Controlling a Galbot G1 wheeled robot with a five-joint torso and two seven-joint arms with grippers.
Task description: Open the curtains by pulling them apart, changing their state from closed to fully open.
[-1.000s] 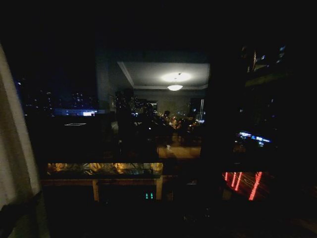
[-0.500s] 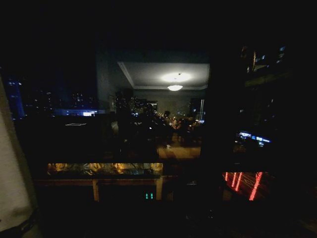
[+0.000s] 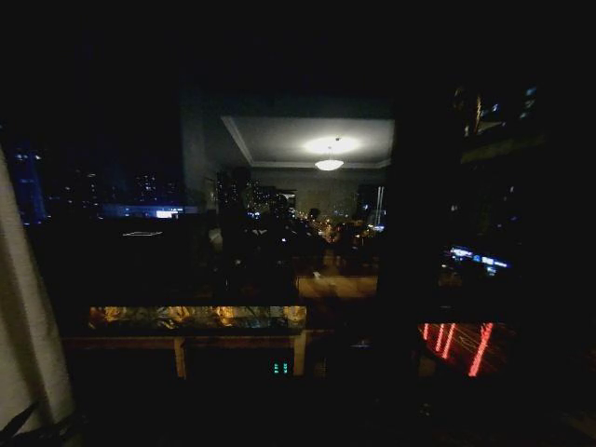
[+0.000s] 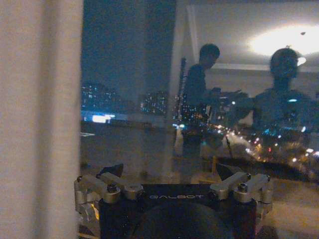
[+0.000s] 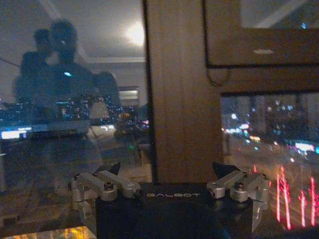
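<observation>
Looking at dark glass, I think the curtains (image 3: 23,317) are nearly open, bunched at my far left; both the left gripper (image 4: 169,175) and right gripper (image 5: 167,174) gape wide, holding nothing, so next I would check the sides.

Window bay, curtain drawn to the left edge.

One panel of the curtains (image 3: 26,335) stands at the far left of the head view, with the window glass (image 3: 298,233) spanning everything to its right. A wooden window post (image 5: 182,99) stands before the right pincer (image 5: 169,174), glass on both sides of it. The left pincer (image 4: 170,175), jaws spread, faces the glass, with the curtain panel (image 4: 40,119) just beside it and apart from its fingers.
</observation>
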